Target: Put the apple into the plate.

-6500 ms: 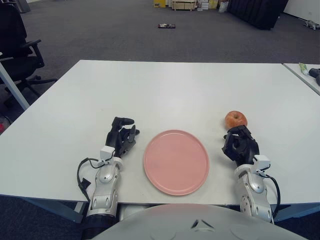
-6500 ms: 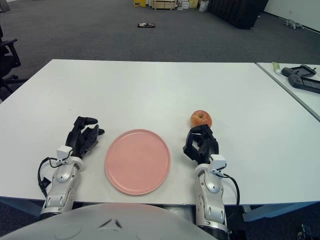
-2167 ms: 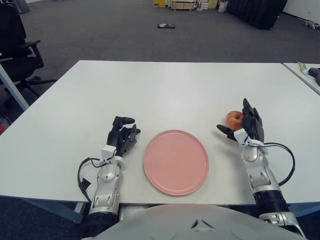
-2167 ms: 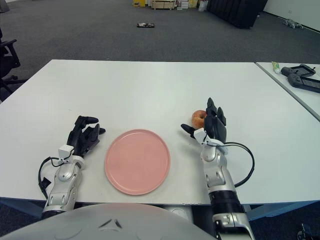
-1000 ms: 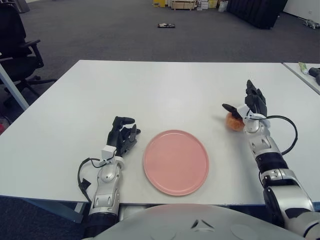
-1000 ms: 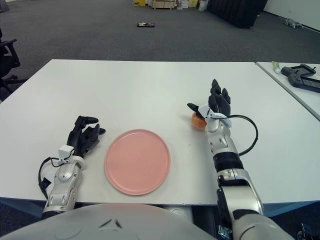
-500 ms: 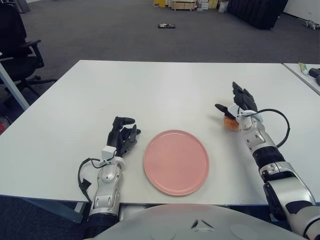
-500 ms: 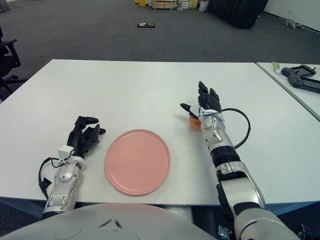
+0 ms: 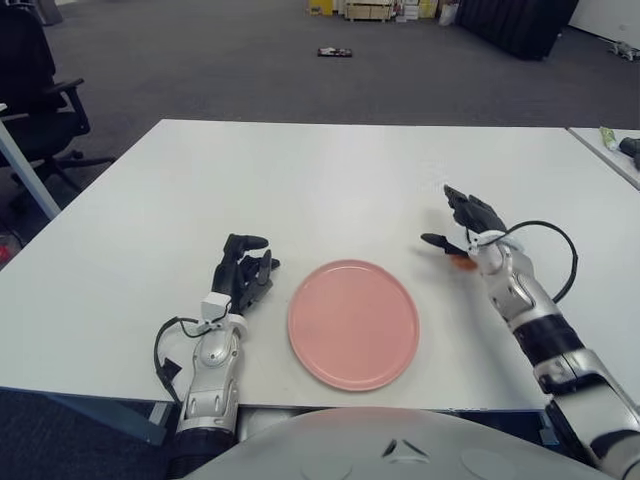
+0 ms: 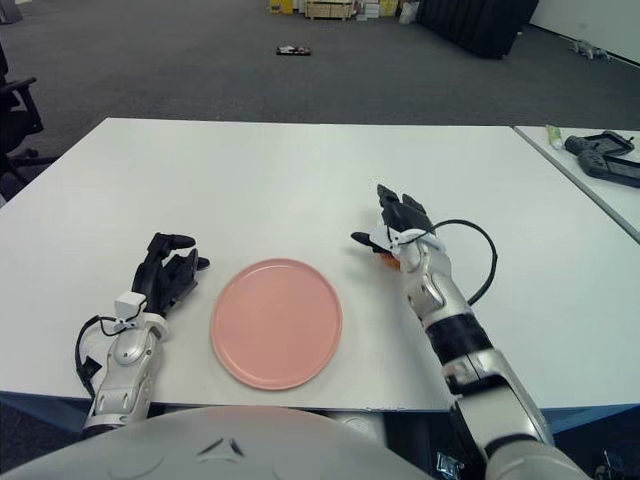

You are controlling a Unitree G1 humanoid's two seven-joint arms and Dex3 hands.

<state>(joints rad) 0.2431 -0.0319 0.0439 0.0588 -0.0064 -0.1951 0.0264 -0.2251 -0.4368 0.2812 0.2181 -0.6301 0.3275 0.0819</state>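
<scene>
Apple (image 9: pixel 460 255): small, orange-red; only a sliver shows under the palm of the right hand, on the near side of the thumb, by the wrist. Whether it sits on the worktop or is lifted clear cannot be told. Position: about 2 o'clock from the plate, just beside its rim, outside it.

Plate (image 9: pixel 353 322): pink, round, flat on the worktop near the front edge, centre. Contents: nothing in it.

Right hand (image 9: pixel 462 224): black fingers, silver forearm reaching in from 5 o'clock. Thumb points toward 9 o'clock, the other fingers stretch toward 11 o'clock, beyond the apple. Fingers are spread wide rather than curled tight; a firm hold on the fruit cannot be confirmed, since the contact is hidden by the palm.

Left hand (image 9: pixel 243 272): shows at 9 o'clock of the plate, just beside it, fingers loosely bent and pointing toward 12 o'clock, nothing in them. A black cable loops at its wrist.

Worktop (image 9: pixel 300 190): white, rectangular, bearing plate and both hands.

Second worktop (image 10: pixel 590 175): cut off at the right border; carries a dark device (image 10: pixel 604 154) and a small green-and-white tube (image 10: pixel 552 134), both only partly seen.

Office chair (image 9: pixel 35 90): black, at 10 o'clock, cut by the left border.

Floor (image 9: pixel 250 70): grey carpet, a small dark item (image 9: pixel 334 52) lying at 12 o'clock, too far off to identify.
</scene>
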